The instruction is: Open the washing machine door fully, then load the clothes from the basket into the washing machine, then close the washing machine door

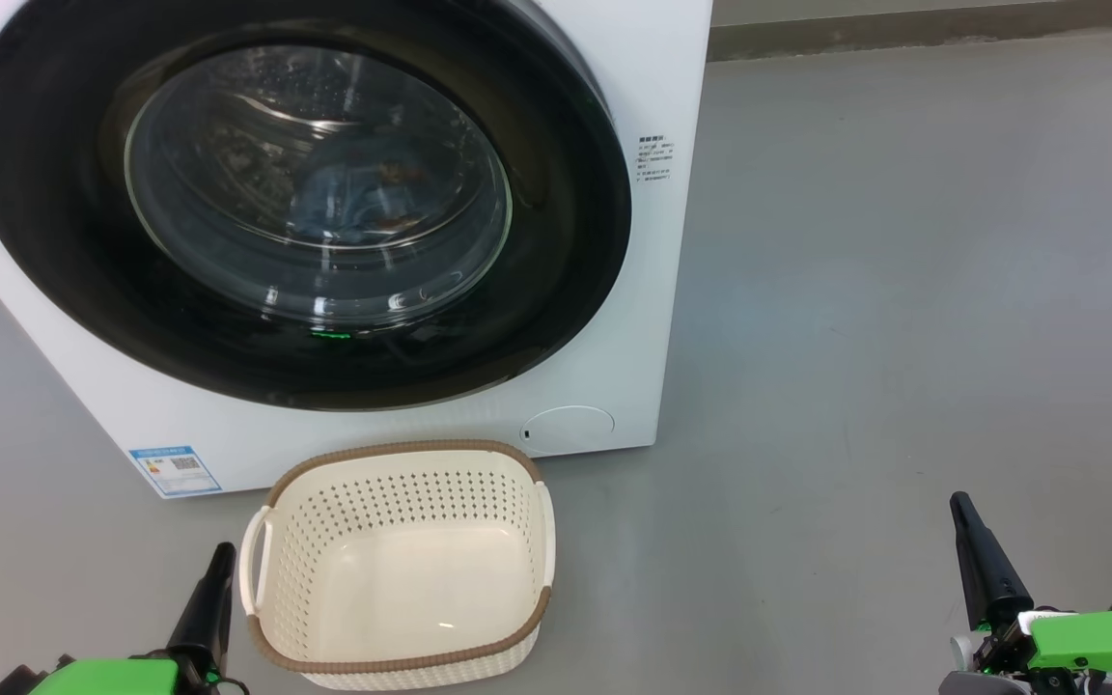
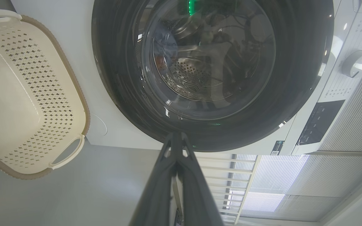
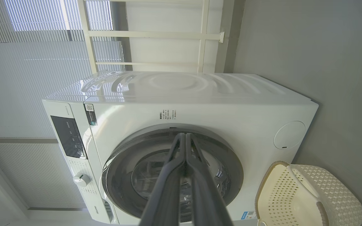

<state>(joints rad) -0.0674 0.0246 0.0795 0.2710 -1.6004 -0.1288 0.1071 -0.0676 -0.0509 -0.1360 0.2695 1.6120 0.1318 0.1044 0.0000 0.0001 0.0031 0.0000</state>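
Black glossy washing machine door, blue clothes behind its glass; left claw and right claw each closed.

The washing machine stood in front of me on the floor, a big white box seen from above and slightly to one side. The washing machine door, round and glossy black with a bulging clear glass window at its centre, lay shut, flush against the white front. Through the glass I could make out what looked like the clothes, a light blue bundle with orange flecks, lying inside the machine. The basket stood upright on the floor just before the machine, below the door. It was cream-white and perforated, with a brown woven-look rim and two side handles, and its pale bottom was bare.
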